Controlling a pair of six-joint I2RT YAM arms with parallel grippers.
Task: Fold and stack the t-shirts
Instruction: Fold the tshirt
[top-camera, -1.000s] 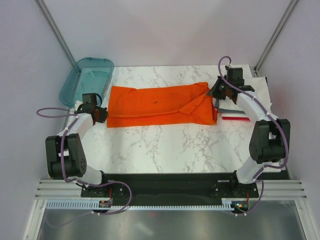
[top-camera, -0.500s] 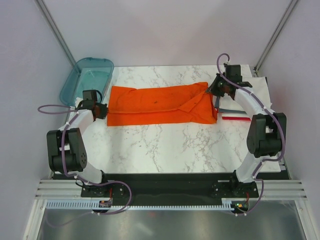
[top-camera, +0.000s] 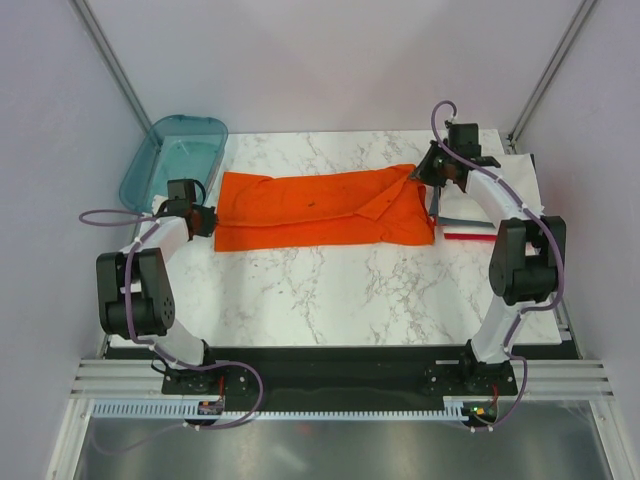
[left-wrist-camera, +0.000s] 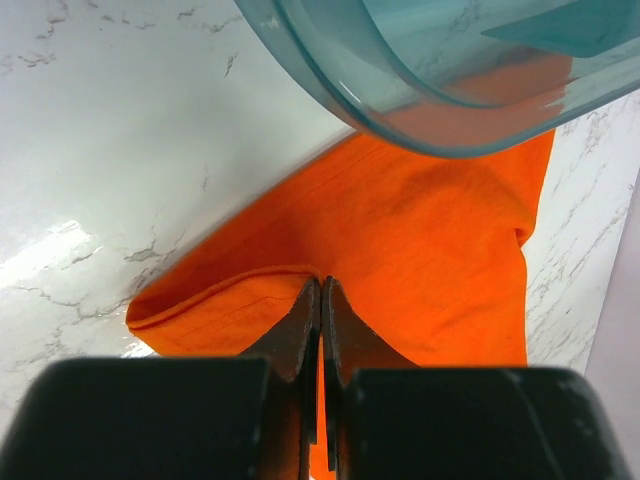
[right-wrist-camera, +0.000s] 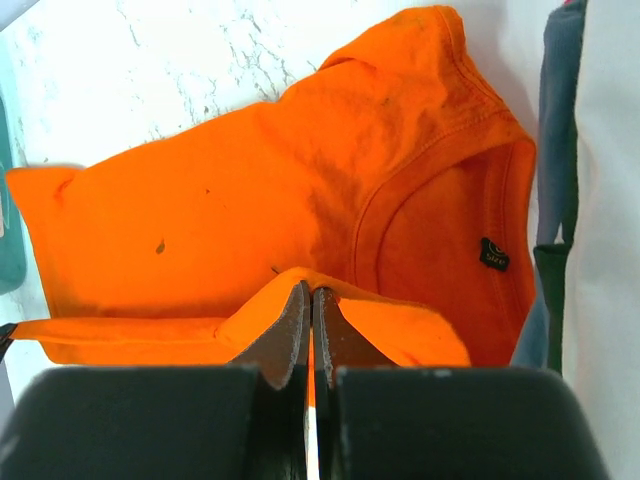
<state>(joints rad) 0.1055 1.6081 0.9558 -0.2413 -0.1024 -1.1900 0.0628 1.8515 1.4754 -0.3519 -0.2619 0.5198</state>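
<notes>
The bright orange t-shirt (top-camera: 320, 208) lies across the far half of the marble table, folded lengthwise into a long band. My left gripper (top-camera: 204, 221) is shut on the hem at its left end; the left wrist view shows the jaws pinching an orange fold (left-wrist-camera: 400, 230). My right gripper (top-camera: 428, 172) is shut on the shirt near its right end, lifting a fold above the collar (right-wrist-camera: 300, 190). Folded white, grey and red t-shirts (top-camera: 480, 215) are stacked at the right, beside the orange shirt.
A teal translucent tray (top-camera: 175, 158) stands at the far left corner, close behind my left gripper; its rim fills the top of the left wrist view (left-wrist-camera: 420, 90). The stack's grey edge (right-wrist-camera: 555, 150) shows right of the collar. Bare marble (top-camera: 330, 290) lies in front.
My right gripper has carried the shirt's right edge farther back and a little left. My left gripper has shifted slightly back with the hem. The shirt's front edge has drawn back.
</notes>
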